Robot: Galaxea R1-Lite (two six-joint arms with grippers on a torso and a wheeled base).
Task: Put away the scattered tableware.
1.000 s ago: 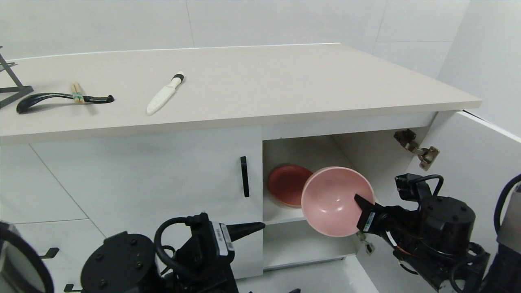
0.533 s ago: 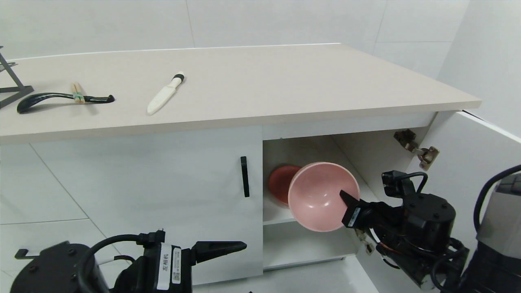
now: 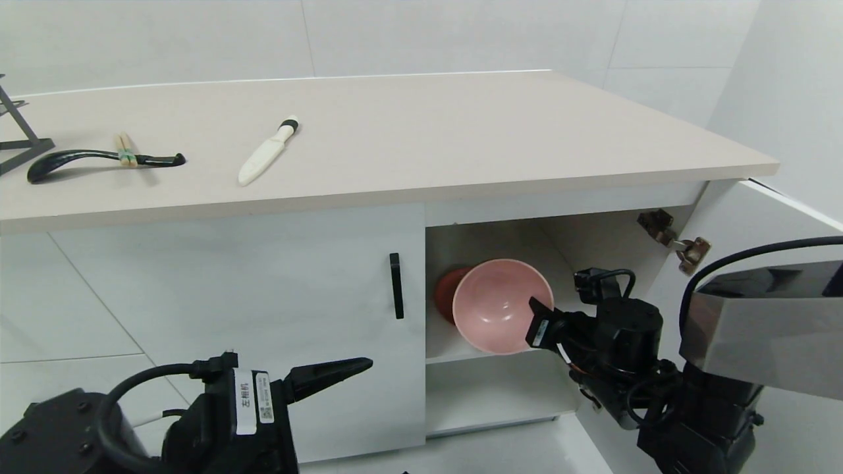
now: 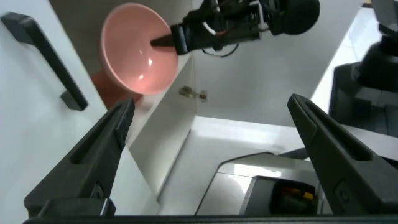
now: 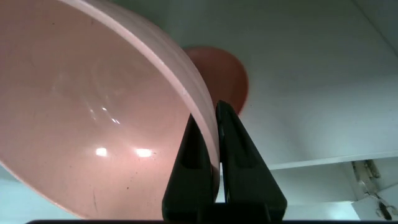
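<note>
1. The right pincer [image 3: 535,309] is clamped on the rim of the pink bowl [image 3: 494,309], 1 finger inside and 1 outside.
2. The bowl is tipped up on edge, its mouth facing out, at the front of the cabinet's upper shelf [image 3: 451,347] (whether its lower rim touches the shelf, I cannot tell).
3. Just behind it, a red plate [image 3: 444,296] sits on that same shelf, mostly hidden by the bowl.
4. The open door [image 3: 744,217] is swung out on the right. The shut door [image 3: 263,296] beside the opening carries a black handle [image 3: 394,286].
5. The left pincer [image 4: 208,115] hangs low in front of the shut door, jaws spread wide, holding nothing.
6. Up on the table [image 3: 461,131], well apart from the bowl, there is a white knife [image 3: 267,153]. Farther left is a black spoon [image 3: 99,160] with chopsticks [image 3: 124,150] across its handle, and a black rack [image 3: 20,141] stands at the far left edge.
</note>
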